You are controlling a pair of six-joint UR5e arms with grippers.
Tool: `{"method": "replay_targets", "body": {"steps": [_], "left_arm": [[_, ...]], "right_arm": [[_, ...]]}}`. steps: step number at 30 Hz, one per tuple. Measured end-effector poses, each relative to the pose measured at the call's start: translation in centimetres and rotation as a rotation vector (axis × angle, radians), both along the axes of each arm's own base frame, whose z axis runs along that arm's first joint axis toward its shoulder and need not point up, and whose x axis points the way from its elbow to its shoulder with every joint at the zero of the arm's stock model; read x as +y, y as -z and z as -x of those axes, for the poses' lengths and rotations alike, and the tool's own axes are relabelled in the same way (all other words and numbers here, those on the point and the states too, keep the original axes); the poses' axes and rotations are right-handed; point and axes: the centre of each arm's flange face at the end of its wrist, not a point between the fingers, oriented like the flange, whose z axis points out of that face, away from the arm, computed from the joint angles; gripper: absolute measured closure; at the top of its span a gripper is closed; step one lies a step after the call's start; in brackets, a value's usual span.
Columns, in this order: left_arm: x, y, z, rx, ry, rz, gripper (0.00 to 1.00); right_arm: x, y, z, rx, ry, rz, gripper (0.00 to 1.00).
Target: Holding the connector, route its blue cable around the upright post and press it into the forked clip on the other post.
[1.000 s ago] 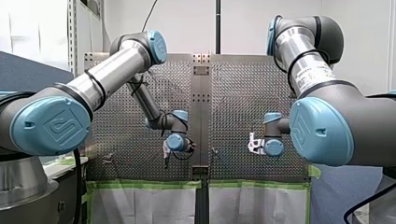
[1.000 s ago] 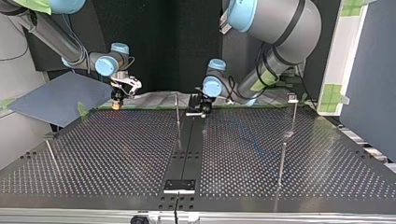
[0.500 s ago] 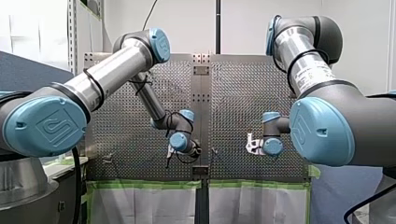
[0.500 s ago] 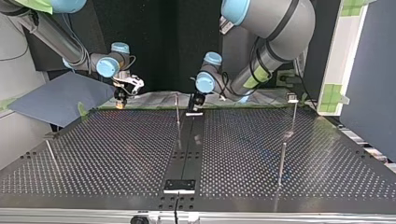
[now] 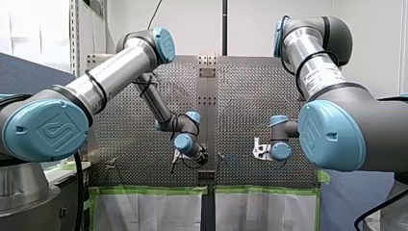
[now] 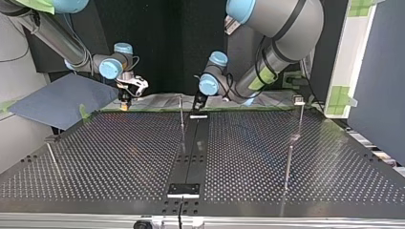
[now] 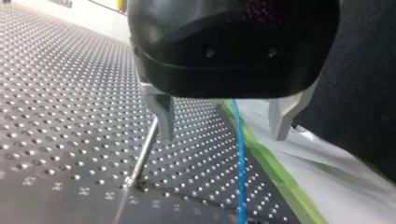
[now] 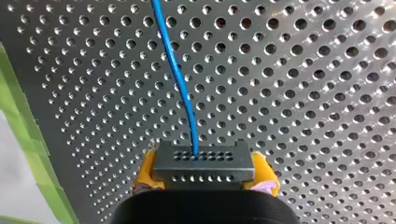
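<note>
My right gripper (image 8: 204, 173) is shut on a black connector (image 8: 204, 157), clamped between its yellow pads (image 8: 145, 173). From the connector a blue cable (image 8: 180, 70) runs ahead over the perforated table. In the top view this gripper (image 6: 125, 102) hangs at the far left edge of the table. My left gripper (image 7: 223, 135) is open, and the blue cable (image 7: 241, 158) passes between its metal fingers (image 7: 164, 116) without touching them. A thin upright post (image 7: 140, 156) stands just beside them. In the top view my left gripper (image 6: 197, 109) hovers by that post (image 6: 181, 112). The post with the forked clip (image 6: 299, 101) stands far right.
Green tape (image 6: 143, 109) lines the table's far edge in the top view. A dark centre strip (image 6: 191, 152) runs down the table with a small bracket (image 6: 183, 189) at its near end. Other thin posts stand at the right (image 6: 288, 162) and near left (image 6: 51, 155).
My left gripper has opened and swung toward the centre strip, leftward in the top view. My right gripper, still gripping the connector, has drifted slightly toward the middle.
</note>
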Motion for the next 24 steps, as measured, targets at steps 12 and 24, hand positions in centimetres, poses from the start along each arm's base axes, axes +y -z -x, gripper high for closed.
{"method": "replay_targets", "body": {"steps": [12, 24], "left_arm": [[-0.9, -0.6, 1.3, 0.041, 0.03, 0.006, 0.0], [-2.1, -2.7, 3.6, 0.036, 0.065, 0.013, 0.0]], "right_arm": [[0.2, 0.1, -0.1, 0.002, -0.001, -0.01, 1.0], [0.2, 0.1, 0.0, 0.0, -0.001, -0.017, 1.0]]}}
